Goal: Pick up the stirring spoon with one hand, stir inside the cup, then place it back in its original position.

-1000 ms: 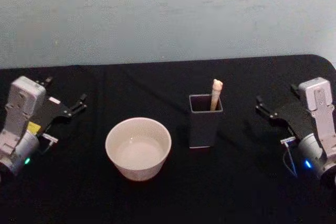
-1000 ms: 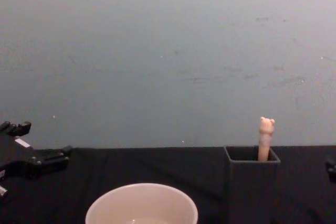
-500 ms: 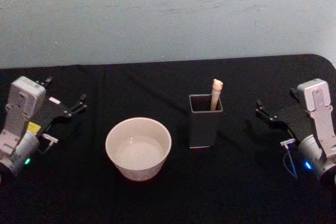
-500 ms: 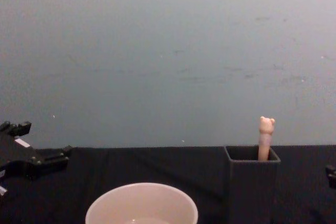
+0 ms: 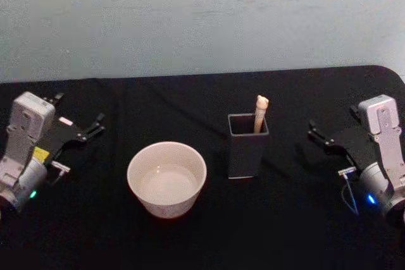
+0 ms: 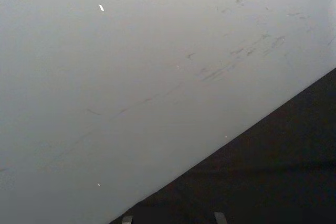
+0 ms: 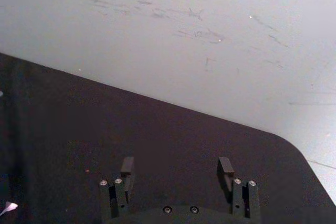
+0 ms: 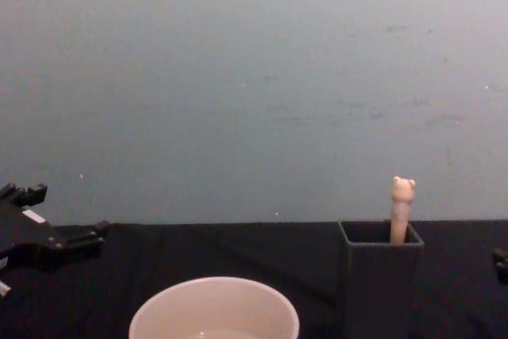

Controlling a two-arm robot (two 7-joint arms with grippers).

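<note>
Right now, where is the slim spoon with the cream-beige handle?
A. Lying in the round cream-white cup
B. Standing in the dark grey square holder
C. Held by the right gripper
B: the slim spoon with the cream-beige handle stands in the dark grey square holder, its knob above the rim.

Test bench, lab-type: my table [image 5: 190,245] draped in black cloth, bare scuffed grey wall [image 5: 202,17] behind.

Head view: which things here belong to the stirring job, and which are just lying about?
Job:
- stirring spoon, standing in the holder
- cup
- right tool, open, nearest the spoon

Not needed:
- left tool, open, parked at the left edge
- black tablecloth
</note>
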